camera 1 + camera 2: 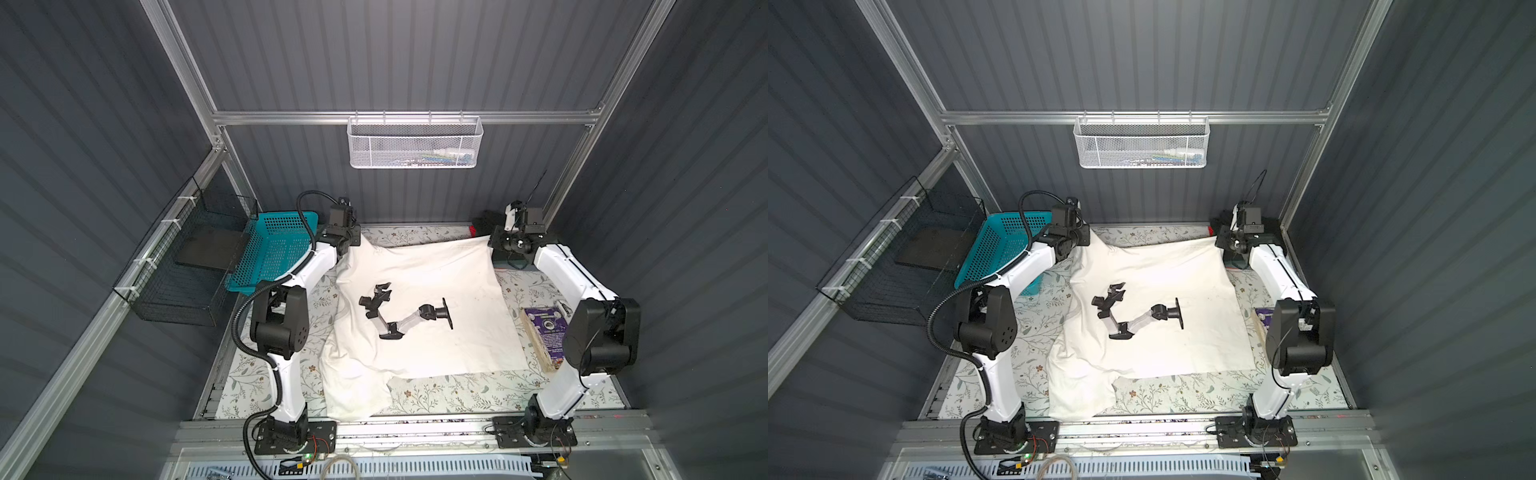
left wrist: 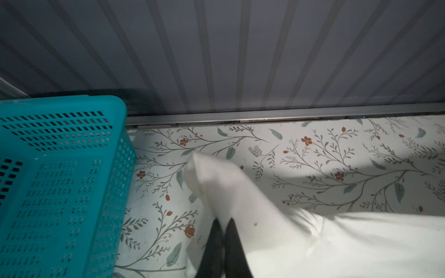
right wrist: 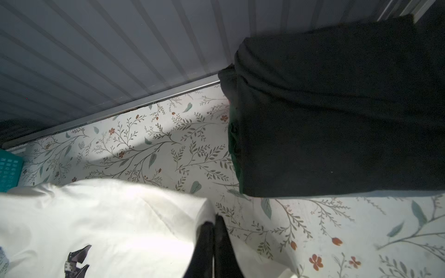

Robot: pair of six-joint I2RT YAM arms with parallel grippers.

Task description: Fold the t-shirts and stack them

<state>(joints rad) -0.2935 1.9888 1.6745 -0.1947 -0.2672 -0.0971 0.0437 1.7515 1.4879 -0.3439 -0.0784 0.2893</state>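
Dark ribbed wall panels box in a counter with a floral covering. Off-white t-shirt is spread print-up over the counter's middle; black-and-grey print sits near the shirt's centre. Far hem edge is lifted and stretched between the two arms, while the 7 o'clock part is bunched and rumpled, reaching the counter's near edge.

Left gripper is at the shirt's 11 o'clock corner, jaws pressed together and pinching the cloth, with a flap of fabric sticking out past the tips. Right gripper is at the shirt's 1 o'clock corner, jaws likewise closed on the fabric edge.

Teal basket stands at 10 o'clock, just beside the left gripper. Black folded shirt lies in the 1 o'clock corner of the counter, on top of a dark green shirt whose edge peeks out beneath; it is near the right gripper, not touching it.

Purple flat item lies at 3 o'clock, partly hidden by the right arm. White mesh basket hangs on the back rail at 12 o'clock, and a black wire basket hangs on the side frame at 9 o'clock.
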